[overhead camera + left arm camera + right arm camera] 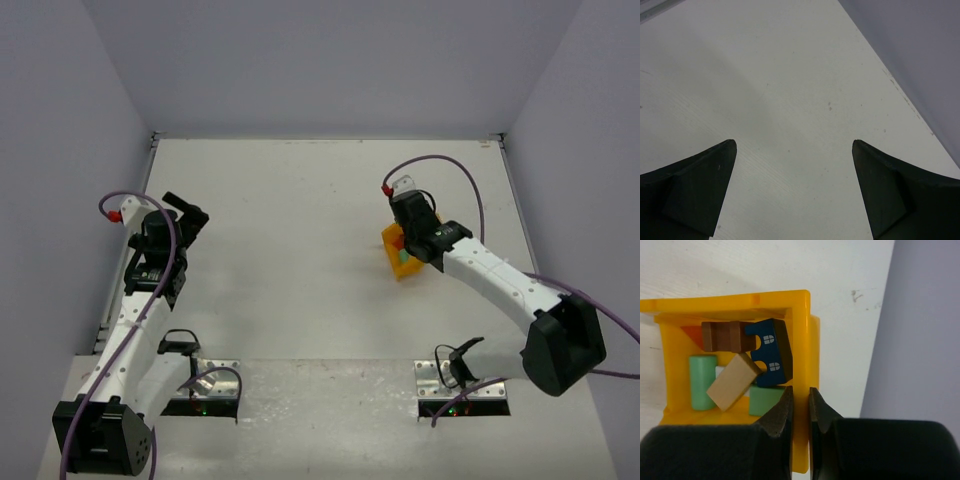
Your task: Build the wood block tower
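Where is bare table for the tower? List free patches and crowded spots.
Free: the white table centre, between the open left gripper and the yellow plastic bin; also the far strip behind the bin. Crowded: inside the bin, packed with wooden blocks, the right gripper clamped on its wall.

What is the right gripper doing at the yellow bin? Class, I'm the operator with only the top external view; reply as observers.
Observer: The right gripper pinches a side wall of the yellow bin, one finger inside, one outside.
Operator: What's inside?
Observer: Loose, unstacked blocks: a blue arch block, a brown block, a tilted tan block, a green cylinder.
Operator: And the left gripper?
Observer: Open above the table, holding nothing.
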`<action>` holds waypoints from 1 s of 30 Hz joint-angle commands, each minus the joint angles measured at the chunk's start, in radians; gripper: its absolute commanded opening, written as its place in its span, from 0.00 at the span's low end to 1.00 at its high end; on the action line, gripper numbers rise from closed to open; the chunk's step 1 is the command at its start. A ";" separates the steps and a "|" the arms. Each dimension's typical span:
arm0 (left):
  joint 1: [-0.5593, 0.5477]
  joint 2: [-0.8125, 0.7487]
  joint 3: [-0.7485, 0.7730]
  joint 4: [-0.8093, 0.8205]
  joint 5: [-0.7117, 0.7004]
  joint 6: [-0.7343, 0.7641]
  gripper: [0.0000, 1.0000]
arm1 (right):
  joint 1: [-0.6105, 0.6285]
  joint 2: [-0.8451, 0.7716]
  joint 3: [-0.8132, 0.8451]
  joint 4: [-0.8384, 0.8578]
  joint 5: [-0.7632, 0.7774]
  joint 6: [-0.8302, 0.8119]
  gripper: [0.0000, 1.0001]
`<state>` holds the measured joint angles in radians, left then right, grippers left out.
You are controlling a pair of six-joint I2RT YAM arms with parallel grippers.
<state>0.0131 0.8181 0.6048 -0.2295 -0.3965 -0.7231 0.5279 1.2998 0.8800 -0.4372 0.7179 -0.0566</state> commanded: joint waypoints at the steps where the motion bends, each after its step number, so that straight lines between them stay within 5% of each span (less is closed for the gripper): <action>1: 0.004 -0.005 -0.002 0.027 0.003 0.002 1.00 | 0.074 0.024 0.071 0.187 0.272 -0.142 0.00; 10: 0.004 -0.004 0.000 0.024 0.002 0.006 1.00 | 0.196 0.119 0.108 0.333 0.505 -0.363 0.00; 30: 0.004 0.033 0.009 0.035 0.028 0.013 1.00 | 0.267 0.445 0.373 -0.121 0.681 -0.048 0.00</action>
<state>0.0132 0.8508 0.6048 -0.2287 -0.3799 -0.7162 0.7828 1.7172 1.1504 -0.4310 1.2426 -0.2310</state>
